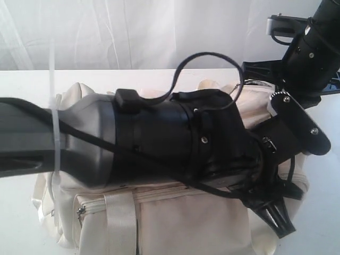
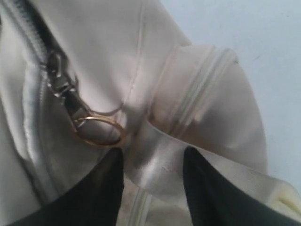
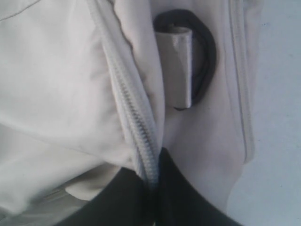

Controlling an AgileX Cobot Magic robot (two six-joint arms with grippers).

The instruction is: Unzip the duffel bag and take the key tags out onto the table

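Note:
The cream duffel bag lies on the white table, largely covered by my left arm, which reaches across it. In the left wrist view my left gripper is open. A shiny webbing strap runs across the gap between its fingers, and nothing is pinched. The zipper pull with its gold ring hangs just beyond one fingertip, on the top zipper. My right gripper is shut on the bag's zipper edge. The key tags are out of view.
A black strap ring sits in a webbing loop beside the right gripper. The right arm comes down from the upper right. Bare table shows past the bag's end. A side pocket zipper faces the front.

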